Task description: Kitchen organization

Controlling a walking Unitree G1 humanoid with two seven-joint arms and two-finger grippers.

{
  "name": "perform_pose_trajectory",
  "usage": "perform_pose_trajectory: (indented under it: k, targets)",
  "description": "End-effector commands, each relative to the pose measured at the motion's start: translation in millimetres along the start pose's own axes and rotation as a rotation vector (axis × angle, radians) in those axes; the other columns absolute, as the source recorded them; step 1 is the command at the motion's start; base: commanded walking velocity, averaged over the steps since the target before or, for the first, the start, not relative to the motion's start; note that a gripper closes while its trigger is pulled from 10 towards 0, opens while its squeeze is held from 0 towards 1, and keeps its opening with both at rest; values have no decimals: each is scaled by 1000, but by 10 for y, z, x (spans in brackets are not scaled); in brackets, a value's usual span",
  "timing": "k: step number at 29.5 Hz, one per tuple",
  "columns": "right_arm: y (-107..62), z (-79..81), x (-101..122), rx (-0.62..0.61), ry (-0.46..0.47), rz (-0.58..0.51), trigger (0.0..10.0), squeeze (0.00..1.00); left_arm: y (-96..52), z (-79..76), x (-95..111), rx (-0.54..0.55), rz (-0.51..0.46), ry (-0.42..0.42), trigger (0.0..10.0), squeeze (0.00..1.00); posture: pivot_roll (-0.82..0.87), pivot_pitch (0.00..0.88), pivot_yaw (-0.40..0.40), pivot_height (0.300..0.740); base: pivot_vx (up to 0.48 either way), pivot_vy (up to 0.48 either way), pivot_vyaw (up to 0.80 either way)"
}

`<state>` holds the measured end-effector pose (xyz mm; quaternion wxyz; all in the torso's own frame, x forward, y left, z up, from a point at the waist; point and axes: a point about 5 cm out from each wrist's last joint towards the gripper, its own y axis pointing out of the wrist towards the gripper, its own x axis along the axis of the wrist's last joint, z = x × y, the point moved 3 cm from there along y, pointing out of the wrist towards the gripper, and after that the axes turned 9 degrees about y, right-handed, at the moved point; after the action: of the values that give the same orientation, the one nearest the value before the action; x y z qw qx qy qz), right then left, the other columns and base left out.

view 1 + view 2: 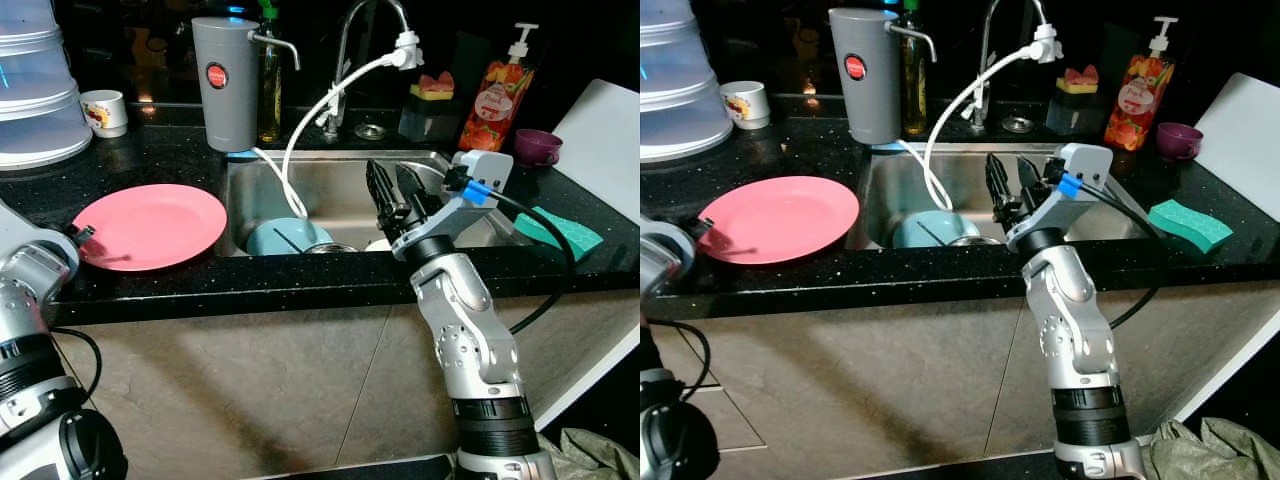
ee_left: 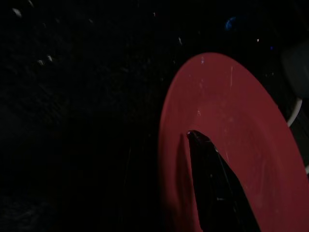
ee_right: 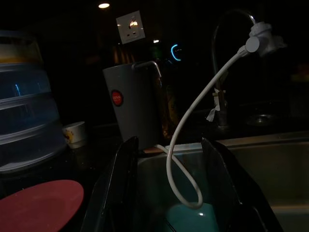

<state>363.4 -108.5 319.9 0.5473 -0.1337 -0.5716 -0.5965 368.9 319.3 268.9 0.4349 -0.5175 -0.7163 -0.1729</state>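
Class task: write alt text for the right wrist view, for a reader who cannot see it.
The open right gripper points over a steel sink, where a white hose loops down above a teal bowl. A grey canister and a red plate sit on the dark counter.

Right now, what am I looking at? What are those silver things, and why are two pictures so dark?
The silver things are a robot's two arms. Each ends in a tool with two long black fingers. Two pictures come from cameras in its head, looking down at a kitchen counter. The two dark ones come from small cameras on its wrists.

The right tool is up over the sink, fingers open, holding nothing. The left tool is at the edge of a pink plate on the counter; I can't tell if it grips it.

In the sink lie a blue bowl and a white hose. Nearby stand a grey jug, a soap bottle, a purple bowl and a green sponge.
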Motion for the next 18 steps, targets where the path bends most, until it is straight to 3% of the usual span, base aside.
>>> perform_pose_trajectory:
  k: [1,6,8,9,10,12,13,14,15,18]
  targets:
    - [-11,13,69,7,-3,-20,10000,0,11,36,-78,11,35,-20,10000,0,122,151,-57,740,0,0,0]
    - [-4,27,69,12,-1,-18,10000,0,24,-19,-263,-64,114,-72,10000,0,122,148,-60,740,0,0,0]
    - [0,33,72,15,0,-19,10000,0,20,-67,-324,-113,133,-75,7451,0,119,142,-62,740,0,0,0]
    - [0,33,72,15,0,-19,10000,0,20,-67,-324,-113,133,-75,7451,0,119,142,-62,740,0,0,0]
    - [2,35,75,17,0,-20,10000,0,14,-98,-380,-143,151,-80,8392,0,118,139,-63,740,0,0,0]
    - [4,36,79,18,0,-20,10000,0,7,-118,-466,-167,181,-94,8431,0,118,139,-63,740,0,0,0]
    - [4,37,80,19,-1,-20,10000,0,9,-111,-489,-166,185,-98,3490,0,114,137,-64,740,0,0,0]
    - [4,37,80,19,-1,-20,10000,0,9,-111,-489,-166,185,-98,3490,0,114,137,-64,740,0,0,0]
    - [3,37,82,20,-1,-20,10000,0,13,-104,-499,-162,178,-113,0,0,111,134,-64,740,0,0,0]
    - [1,36,84,21,-1,-19,10000,0,15,-97,-505,-159,170,-126,0,0,110,133,-66,740,0,0,0]
